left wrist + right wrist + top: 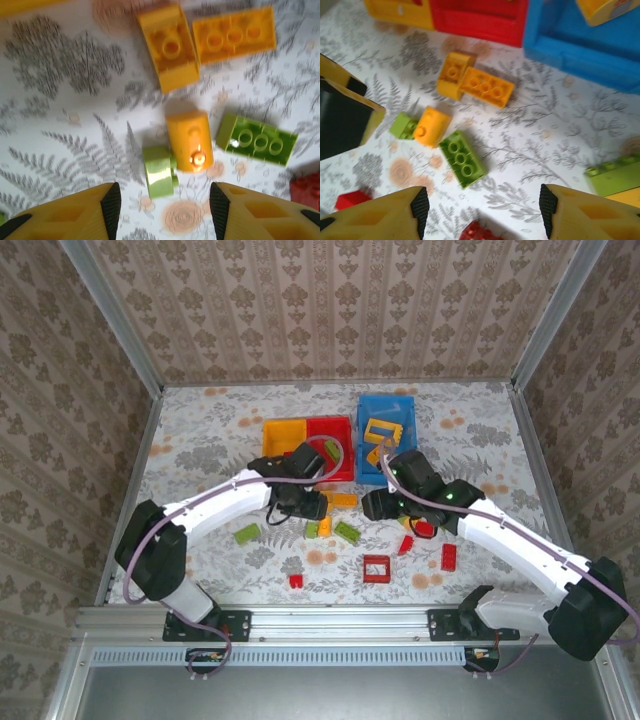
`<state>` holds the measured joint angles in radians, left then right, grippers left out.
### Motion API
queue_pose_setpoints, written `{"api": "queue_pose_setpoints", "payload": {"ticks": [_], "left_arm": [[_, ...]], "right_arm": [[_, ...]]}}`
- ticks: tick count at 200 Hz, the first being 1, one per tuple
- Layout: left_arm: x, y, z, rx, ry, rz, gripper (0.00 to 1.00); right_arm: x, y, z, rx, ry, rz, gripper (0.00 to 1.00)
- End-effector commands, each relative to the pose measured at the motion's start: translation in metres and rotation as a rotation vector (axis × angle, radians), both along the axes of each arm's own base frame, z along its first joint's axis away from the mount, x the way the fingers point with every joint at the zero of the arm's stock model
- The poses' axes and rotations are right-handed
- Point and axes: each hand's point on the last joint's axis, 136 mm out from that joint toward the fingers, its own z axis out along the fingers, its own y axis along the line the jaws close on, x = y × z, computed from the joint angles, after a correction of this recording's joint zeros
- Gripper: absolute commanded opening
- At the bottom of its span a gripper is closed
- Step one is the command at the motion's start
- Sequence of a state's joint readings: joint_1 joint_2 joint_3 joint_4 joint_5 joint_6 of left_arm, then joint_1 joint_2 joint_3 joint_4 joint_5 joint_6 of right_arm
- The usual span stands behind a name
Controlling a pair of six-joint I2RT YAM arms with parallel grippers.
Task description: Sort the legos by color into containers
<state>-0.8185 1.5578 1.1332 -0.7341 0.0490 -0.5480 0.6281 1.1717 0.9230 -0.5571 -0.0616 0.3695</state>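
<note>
White floral tabletop (210,430) bears scattered legos (376,568), enclosed by beige damask walls (330,300).

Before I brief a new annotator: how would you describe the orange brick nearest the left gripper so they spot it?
Find the red bin, then look at the loose bricks on its near side. Just ahead of the open left gripper lies a stubby orange-yellow brick; unlike the two orange ones beyond, it touches a small lime green brick.

— Where are my arms?
— I see the left gripper (303,503) just in front of the red bin (335,430), and the right gripper (378,505) off its front-right corner.
— Other bins?
— The yellow bin (283,432) touches its left side; the blue bin (388,403) is just to its right.
</note>
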Motion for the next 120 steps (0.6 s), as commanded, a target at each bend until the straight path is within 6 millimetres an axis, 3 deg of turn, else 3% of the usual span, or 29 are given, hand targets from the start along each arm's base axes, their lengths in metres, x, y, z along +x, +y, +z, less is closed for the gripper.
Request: {"api": "queue_pose_setpoints", "payload": {"ticks": [1,21,59,89,120], "left_arm": [[-0.024,0.032,0.011,0.021,0.036,0.099,0.53],[-0.045,0.045,0.016,-0.028,0.073,0.154,0.54],[-0.100,0.072,0.002,0.002,0.181,0.200,0.57],[-0.128,0.074,-0.017,-0.038,0.254,0.262,0.66],[-0.138,0.065,-0.038,0.006,0.298,0.279,0.68]], "right_arm": [[-0.014,0.012,0.011,0.061,0.003,0.076,0.64],[-0.021,0.023,0.009,0.075,0.019,0.159,0.68],[-0.049,0.053,-0.001,0.109,0.084,0.373,0.79],[-0.077,0.074,-0.015,0.114,0.158,0.526,0.83],[-0.090,0.083,-0.024,0.104,0.181,0.585,0.85]]}}
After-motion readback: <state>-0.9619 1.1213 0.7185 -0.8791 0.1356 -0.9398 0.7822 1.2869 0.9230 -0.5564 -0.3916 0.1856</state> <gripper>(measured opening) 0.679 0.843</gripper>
